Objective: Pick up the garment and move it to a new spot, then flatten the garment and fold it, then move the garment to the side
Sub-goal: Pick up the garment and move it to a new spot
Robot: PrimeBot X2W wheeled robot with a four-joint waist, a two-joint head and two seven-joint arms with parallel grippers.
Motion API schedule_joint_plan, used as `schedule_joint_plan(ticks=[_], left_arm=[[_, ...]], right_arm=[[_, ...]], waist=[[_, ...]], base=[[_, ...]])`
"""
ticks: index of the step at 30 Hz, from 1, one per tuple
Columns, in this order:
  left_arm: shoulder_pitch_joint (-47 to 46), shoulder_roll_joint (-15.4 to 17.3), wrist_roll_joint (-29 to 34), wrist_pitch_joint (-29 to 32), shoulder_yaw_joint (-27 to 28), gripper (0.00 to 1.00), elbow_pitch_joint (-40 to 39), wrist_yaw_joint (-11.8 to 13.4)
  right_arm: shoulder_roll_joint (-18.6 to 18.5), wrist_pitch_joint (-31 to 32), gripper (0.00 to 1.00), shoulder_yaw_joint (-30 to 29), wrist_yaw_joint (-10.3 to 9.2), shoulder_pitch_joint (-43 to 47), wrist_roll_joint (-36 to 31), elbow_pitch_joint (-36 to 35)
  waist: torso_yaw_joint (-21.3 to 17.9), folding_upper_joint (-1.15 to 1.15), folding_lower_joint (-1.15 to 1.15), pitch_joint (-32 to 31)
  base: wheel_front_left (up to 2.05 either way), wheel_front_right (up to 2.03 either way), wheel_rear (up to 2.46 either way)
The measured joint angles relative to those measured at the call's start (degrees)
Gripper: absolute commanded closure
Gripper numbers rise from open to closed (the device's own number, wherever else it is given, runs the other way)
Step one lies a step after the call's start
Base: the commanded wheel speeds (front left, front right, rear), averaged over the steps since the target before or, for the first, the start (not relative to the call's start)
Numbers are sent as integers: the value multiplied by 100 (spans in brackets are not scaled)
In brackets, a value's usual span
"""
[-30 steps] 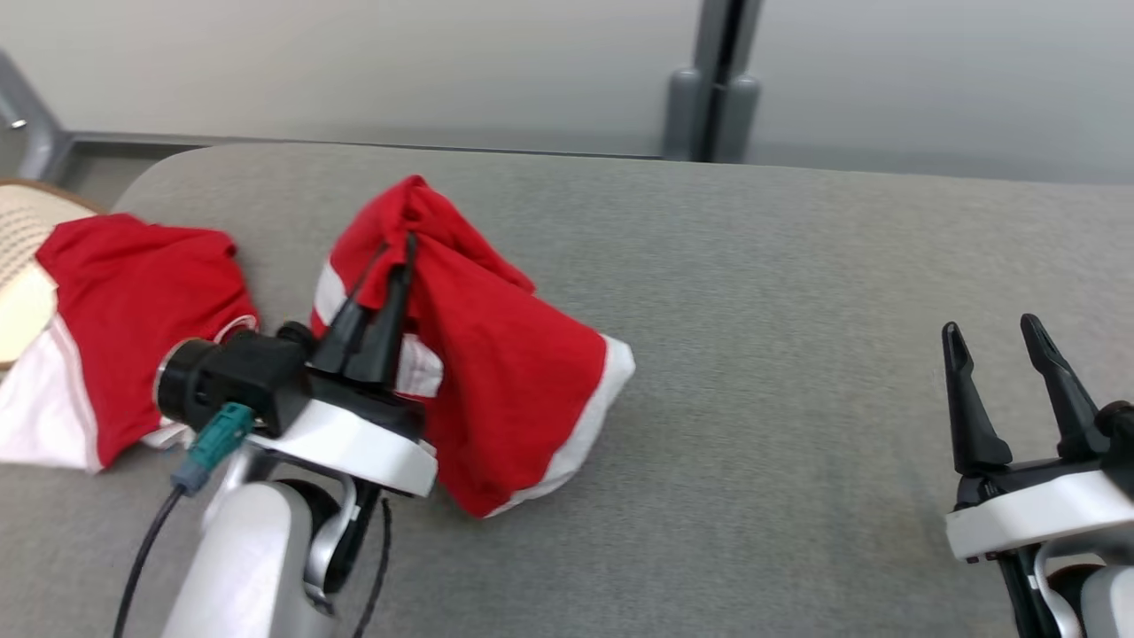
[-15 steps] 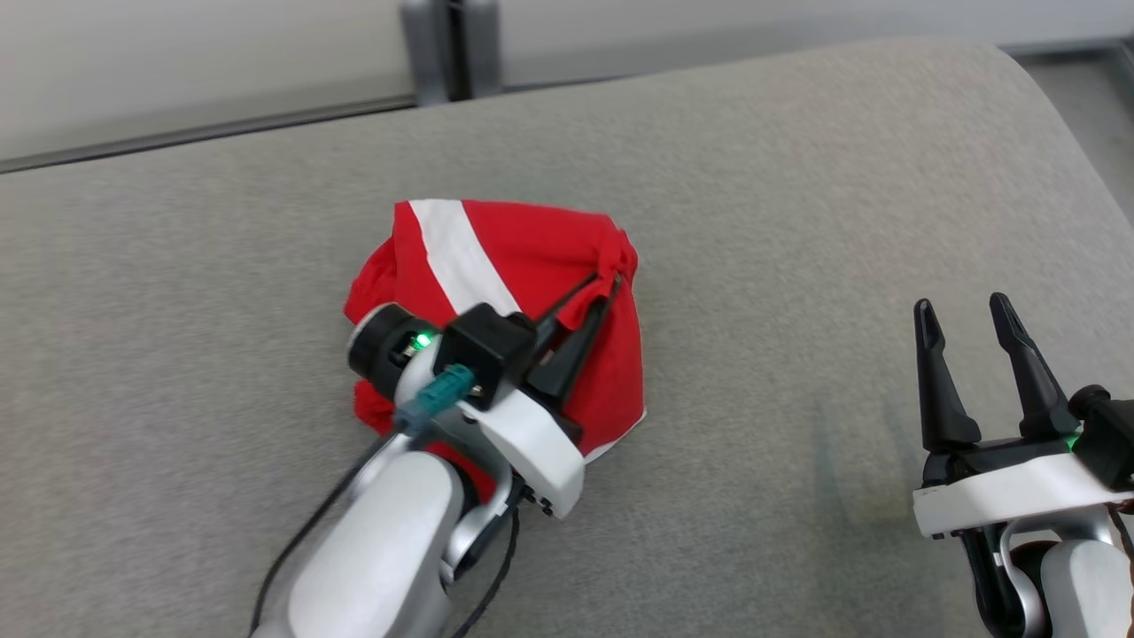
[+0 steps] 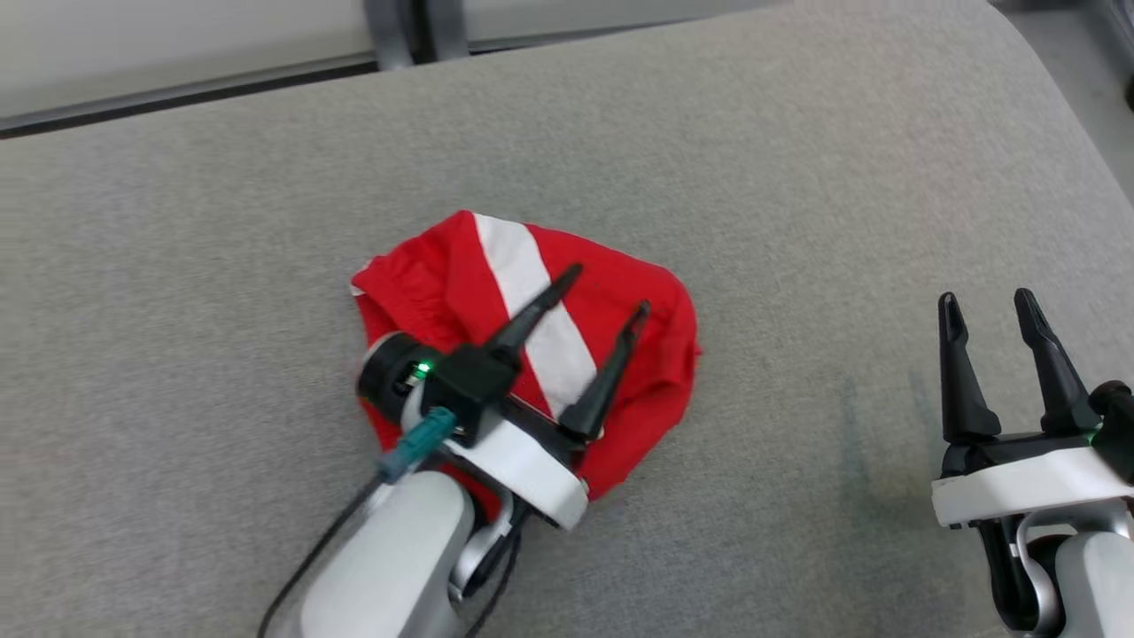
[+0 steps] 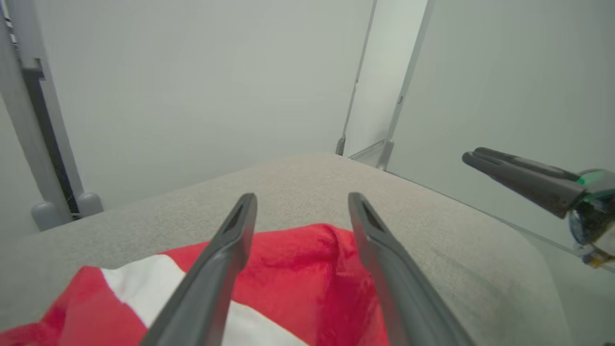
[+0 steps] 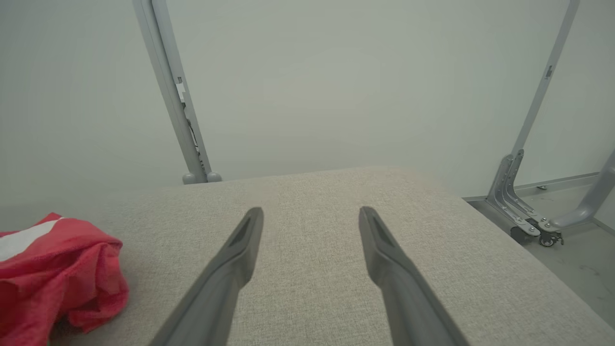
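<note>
The garment [image 3: 443, 283] is red with a white stripe and lies crumpled in a heap on the grey padded table [image 3: 797, 221], near its middle. My left gripper [image 3: 609, 289] hovers just above the heap, open, its two dark fingers spread with nothing between them. In the left wrist view the garment [image 4: 298, 269] lies below the left gripper [image 4: 301, 198]. My right gripper [image 3: 990, 304] stands open over bare table at the lower right, well clear of the cloth. The right wrist view has the garment [image 5: 53, 274] at its left edge, left of the right gripper [image 5: 311, 212].
The table's rounded right corner [image 3: 1045, 53] drops to the floor. Grey metal frame posts [image 5: 170, 91] stand behind the table against a pale wall, and a wheeled frame foot [image 5: 528, 221] stands on the floor at the right.
The camera has swung right along the table. My left gripper carried the garment with it, then opened and let it go; the cloth has slumped flatter onto the table. The right gripper stays open.
</note>
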Motion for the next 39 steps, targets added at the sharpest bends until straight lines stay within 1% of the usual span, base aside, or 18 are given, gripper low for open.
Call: schedule_joint_plan(ticks=[3, 6, 10, 13, 17, 21, 28, 35, 39], left_arm=[[102, 74, -83, -171, 407, 0, -231, 294], [285, 296, -168, -235, 842, 0, -385, 557], [571, 609, -353, -268, 1389, 0, -444, 753], [813, 802, -503, -281, 1738, 0, -424, 825], [1186, 1092, -690, -285, 2083, 0, -361, 838], [1514, 1312, -855, -274, 2242, 0, -358, 751], [1886, 1403, -999, -77, 2175, 0, -530, 644], [2204, 1473, -1015, 99, 2070, 0, -744, 645], [2248, 1470, -1015, 148, 2009, 0, -811, 645]], right_arm=[[-24, 47, 0, -32, 0, 30, -19, -20], [-54, 121, 0, -63, 0, 92, -54, -74], [-102, 238, 0, -75, 0, 188, -74, -159], [-105, 330, 0, -115, 0, 280, -89, -220], [-100, 441, 0, -165, 0, 406, -135, -308], [-91, 541, 0, -176, 0, 563, -163, -367], [-58, 695, 0, -226, 0, 856, -167, -461], [19, 864, 0, -241, 0, 1167, -181, -532], [37, 910, 0, -255, 0, 1249, -181, -589]], waist=[[208, 0, 0, -194], [435, 0, 0, -376], [736, 0, 0, -589], [931, 0, 0, -749], [1120, 0, 0, -954], [1227, 0, 0, -1147], [1302, 0, 0, -1464], [1313, 0, 0, -1790], [1313, 0, 0, -1848]], base=[[0, 0, 0], [0, 0, 0], [0, 0, 0], [0, 0, 0], [0, 0, 0], [0, 0, 0], [0, 0, 0], [0, 0, 0], [0, 0, 0]])
